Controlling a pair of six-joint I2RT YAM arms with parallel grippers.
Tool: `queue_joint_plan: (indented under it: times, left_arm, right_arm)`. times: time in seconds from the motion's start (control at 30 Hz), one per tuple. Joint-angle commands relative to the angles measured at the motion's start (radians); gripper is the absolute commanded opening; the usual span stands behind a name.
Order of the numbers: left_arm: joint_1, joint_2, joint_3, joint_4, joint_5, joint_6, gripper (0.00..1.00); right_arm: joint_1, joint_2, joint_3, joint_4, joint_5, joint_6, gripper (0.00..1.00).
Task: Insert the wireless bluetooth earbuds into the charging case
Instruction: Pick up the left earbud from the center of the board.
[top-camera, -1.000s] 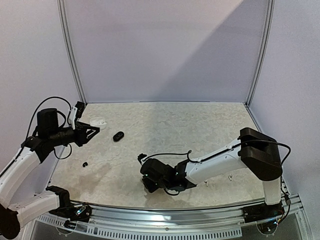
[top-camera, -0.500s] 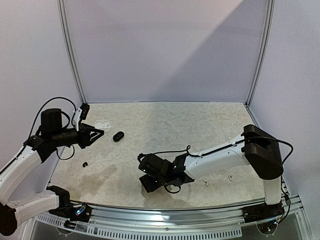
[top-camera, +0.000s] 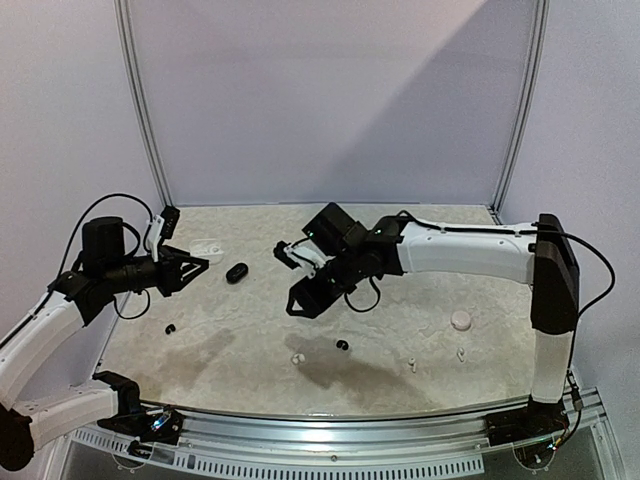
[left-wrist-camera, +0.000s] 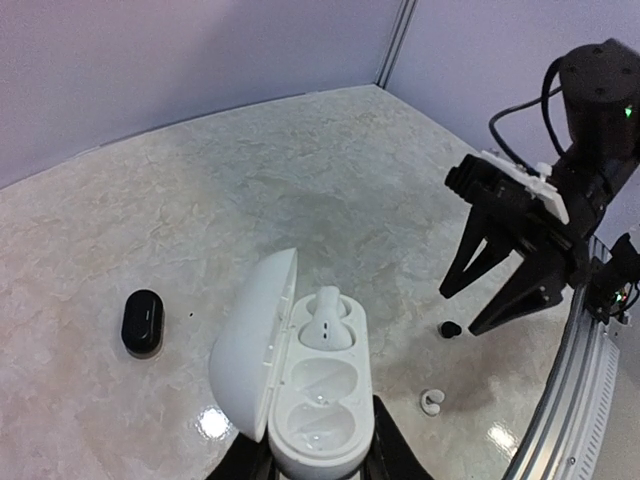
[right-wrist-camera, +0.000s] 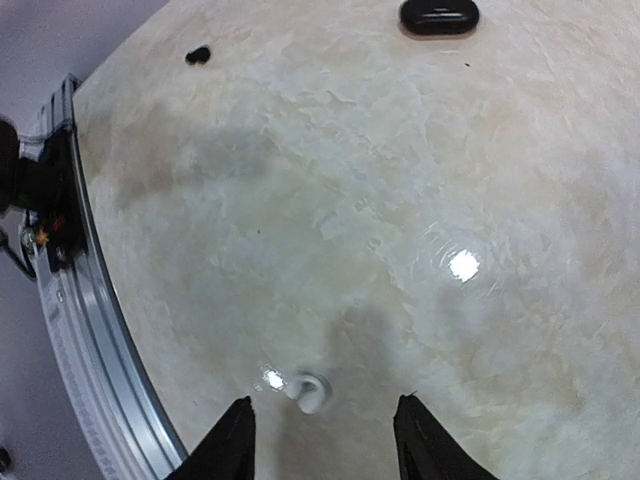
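My left gripper (top-camera: 196, 263) is shut on an open white charging case (left-wrist-camera: 318, 395), also seen in the top view (top-camera: 206, 246). One white earbud (left-wrist-camera: 326, 322) sits in its far slot and the near slot is bare. My right gripper (top-camera: 306, 298) is open and empty, raised above the table's middle; it also shows in the left wrist view (left-wrist-camera: 500, 272). A loose white earbud (top-camera: 297, 358) lies on the table below and between its open fingers (right-wrist-camera: 310, 390). A black earbud (top-camera: 342, 345) lies near it, and another black earbud (top-camera: 170, 328) lies at the left.
A shut black case (top-camera: 236, 272) lies beside the left gripper. A round white case (top-camera: 461, 320) and two white earbuds (top-camera: 411, 365) (top-camera: 461, 354) lie at the right front. The metal rail (right-wrist-camera: 60, 250) runs along the near edge.
My right arm has risen from the table's front and swung back towards the middle, uncovering the white and black earbuds. My left gripper has shifted slightly with the case.
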Motion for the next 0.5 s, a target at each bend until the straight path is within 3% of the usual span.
queue_joint_plan:
  times: [0.0,0.23,0.47]
  left_arm:
    - [-0.012,-0.001,-0.02,0.018,0.0,0.014,0.0]
    - [-0.012,-0.004,-0.019,0.004,-0.006,0.025,0.0]
    - [-0.012,-0.007,-0.025,0.003,-0.014,0.025,0.0]
  right_arm:
    - [-0.015,0.062,0.038,-0.102,-0.089,-0.152,0.41]
    - [-0.013,0.225,0.168,-0.174,-0.132,-0.28,0.33]
    - [-0.013,0.293,0.17,-0.173,-0.165,-0.321,0.27]
